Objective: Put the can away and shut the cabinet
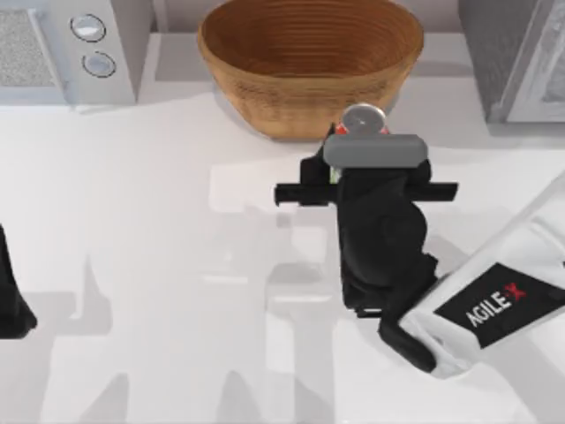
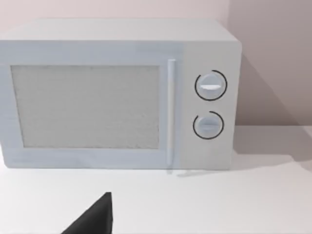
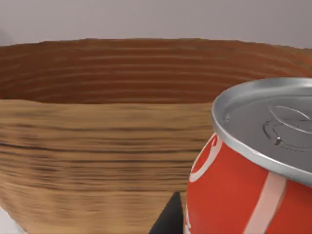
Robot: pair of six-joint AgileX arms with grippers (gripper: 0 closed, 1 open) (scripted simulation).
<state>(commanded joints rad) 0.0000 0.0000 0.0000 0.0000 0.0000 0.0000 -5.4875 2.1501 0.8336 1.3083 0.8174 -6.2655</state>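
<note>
Beside the wicker basket [image 1: 309,62], right jaws [image 1: 353,146] flank the can [image 1: 364,119].

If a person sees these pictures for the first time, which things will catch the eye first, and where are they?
First comes the big wicker basket at the back middle of the table. Just in front of it stands the small red can, with the right end effector at it. The white microwave sits at the back left, and the left end effector waits at the left edge.

A wicker basket [image 1: 309,66] sits beside a white microwave [image 1: 71,49] on the table [image 1: 177,265].
</note>
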